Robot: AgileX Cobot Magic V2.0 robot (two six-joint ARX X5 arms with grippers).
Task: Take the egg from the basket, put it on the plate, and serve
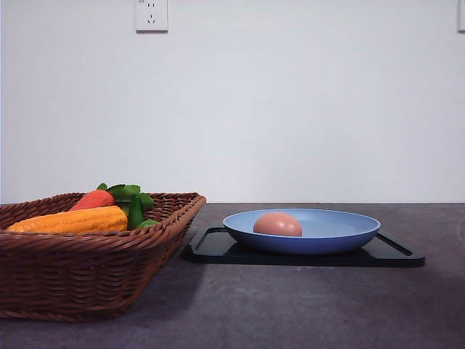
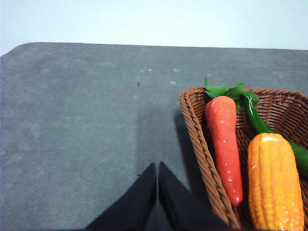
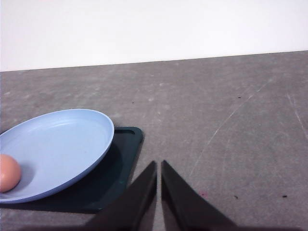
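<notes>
The front camera sits low at the table's near edge facing the wall, while wrist cameras look down close, sharing its basket and plate.

egg: tan, on blue plate | wicker basket: left

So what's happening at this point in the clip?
Nothing is being held. The egg already lies in the blue plate, which sits on a black tray. The basket holds a carrot, a corn cob and a green vegetable. The left gripper and right gripper are shut and empty above the table.
</notes>
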